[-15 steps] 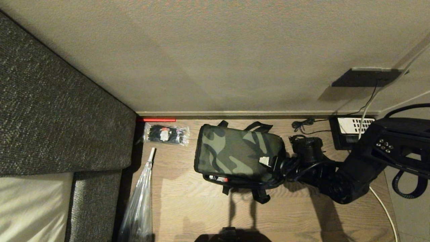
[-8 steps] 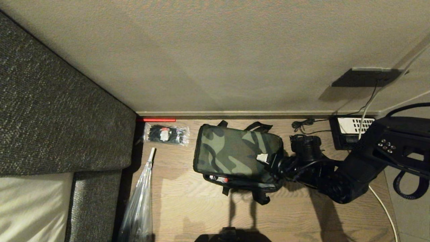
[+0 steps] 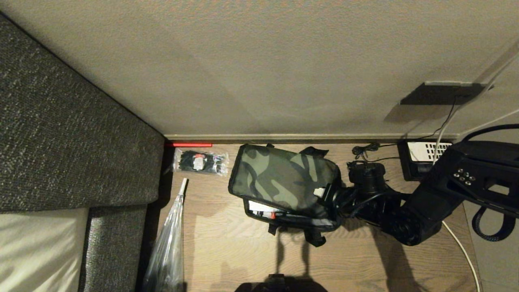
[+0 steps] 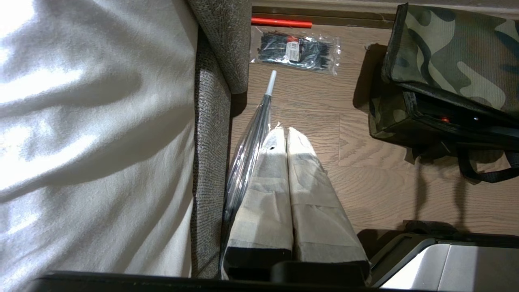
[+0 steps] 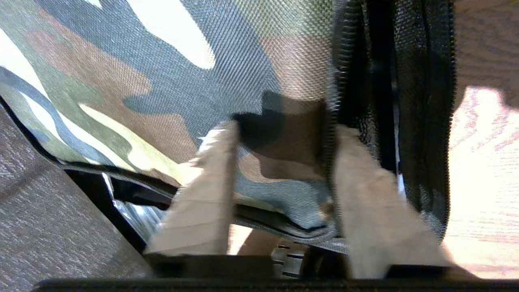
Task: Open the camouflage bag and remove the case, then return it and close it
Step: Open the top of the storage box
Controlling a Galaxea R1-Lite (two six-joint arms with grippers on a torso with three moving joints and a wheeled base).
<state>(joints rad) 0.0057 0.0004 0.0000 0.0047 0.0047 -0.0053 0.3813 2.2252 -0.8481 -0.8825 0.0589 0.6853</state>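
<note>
The camouflage bag [image 3: 284, 182] sits on the wooden floor [image 3: 357, 259] by the wall, between a clear packet of black items [image 3: 200, 161] on its left and a black telephone [image 3: 421, 158] on its right. The right gripper [image 3: 326, 194] is at the bag's right end, its taped fingers [image 5: 202, 194] on either side of the lid's corner; they look partly closed on the lid [image 5: 162, 81], though the right wrist view does not settle whether they pinch it. The lid is tipped up along the near side, a gap open beneath it. In that gap a strip of white and a small red spot [image 3: 272, 216] show inside; the case itself I cannot make out. The left gripper [image 4: 286, 190] hangs by the sofa [image 4: 211, 162], over a folded clear umbrella [image 4: 247, 146], fingers pressed together, empty.
</note>
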